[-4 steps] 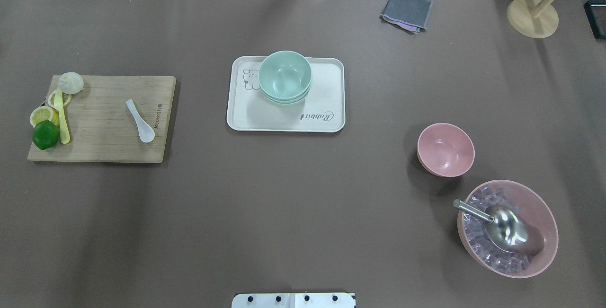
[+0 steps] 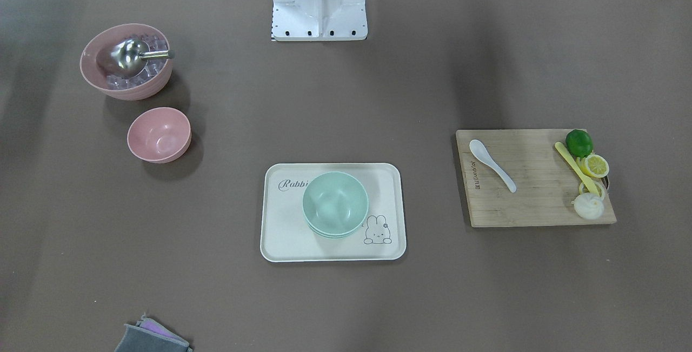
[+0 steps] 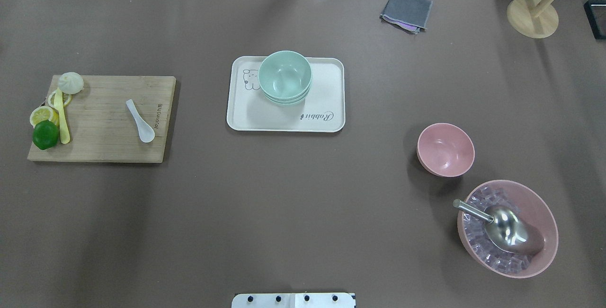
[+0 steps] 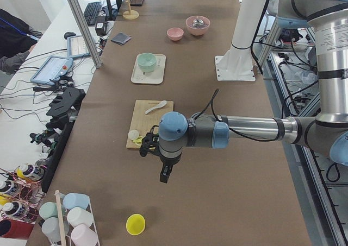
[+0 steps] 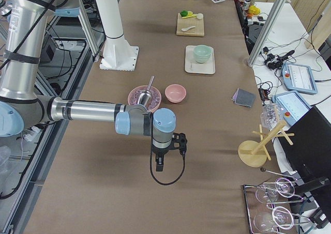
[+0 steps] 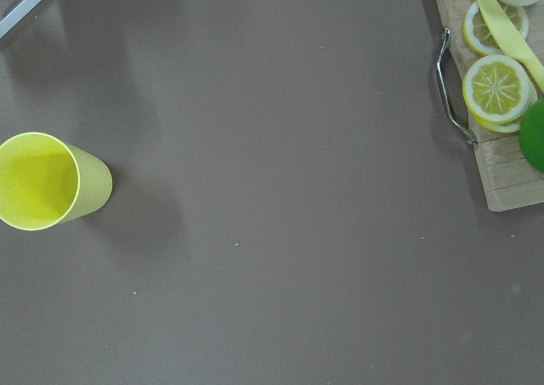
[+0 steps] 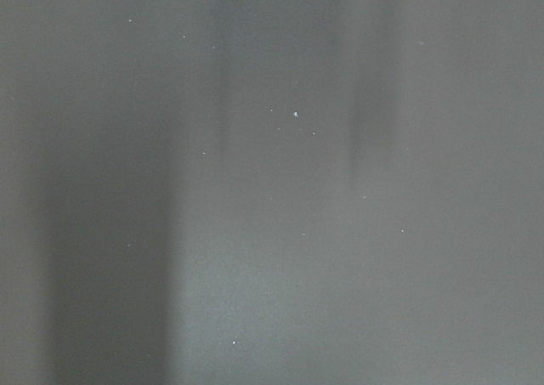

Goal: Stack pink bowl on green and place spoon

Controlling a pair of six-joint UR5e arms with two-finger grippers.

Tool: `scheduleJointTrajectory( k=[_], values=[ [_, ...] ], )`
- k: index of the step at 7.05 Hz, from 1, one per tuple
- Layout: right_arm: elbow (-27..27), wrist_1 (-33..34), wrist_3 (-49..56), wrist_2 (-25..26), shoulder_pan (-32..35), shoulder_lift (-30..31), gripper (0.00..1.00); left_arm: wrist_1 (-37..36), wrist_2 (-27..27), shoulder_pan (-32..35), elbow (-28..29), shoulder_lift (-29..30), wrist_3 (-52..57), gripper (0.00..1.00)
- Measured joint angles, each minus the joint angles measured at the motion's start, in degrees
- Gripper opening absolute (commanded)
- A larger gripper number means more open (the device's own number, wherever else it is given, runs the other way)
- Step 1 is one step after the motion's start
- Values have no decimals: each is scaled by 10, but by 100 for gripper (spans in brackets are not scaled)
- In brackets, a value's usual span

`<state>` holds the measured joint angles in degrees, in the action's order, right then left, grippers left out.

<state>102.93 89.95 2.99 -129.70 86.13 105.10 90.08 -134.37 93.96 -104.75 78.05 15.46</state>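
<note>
**Bowls and spoon lie apart, both arms out at the desk's ends**

At the left of the overhead view, a wooden cutting board (image 3: 109, 123) lies flat on the brown desk (image 3: 284, 204). Along the board's left end sit a lime (image 3: 45, 134), lemon slices (image 3: 42, 115), a yellow knife (image 3: 61, 118) and a white bun (image 3: 70, 82). The white spoon (image 3: 141, 121) lies on the board's right half, with its scoop end toward the robot.

In the middle stands a cream tray (image 3: 326, 90) with the green bowls (image 3: 285, 75) nested upright in its far middle part.

Further right, the pink bowl (image 3: 445, 149) sits upright on the bare desk, well apart from the tray. Just beside it, nearer the robot, a larger pink bowl (image 3: 539, 213) holds ice cubes (image 3: 478, 244) and a metal scoop (image 3: 506, 230). A grey cloth (image 3: 407, 10) and a wooden stand (image 3: 532, 17) lie by the far edge.

The left fingers (image 4: 163, 175) hang over bare desk beyond the board's end, near a yellow cup (image 4: 135, 224). The right fingers (image 5: 158, 167) hang over bare desk past the larger pink bowl. Both show only in the side views, so I cannot tell whether they are open or closed.
</note>
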Motion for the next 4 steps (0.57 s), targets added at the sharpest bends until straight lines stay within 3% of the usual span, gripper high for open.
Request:
scheduleJointTrajectory(
  k=[2,4],
  values=[
    [9,-1,-1,0,0,-11,100,22,0,0,-9,2,0,98],
    [34,-1,-2,-2,0,-36,100,88,0,0,-9,3,-2,98]
  ],
)
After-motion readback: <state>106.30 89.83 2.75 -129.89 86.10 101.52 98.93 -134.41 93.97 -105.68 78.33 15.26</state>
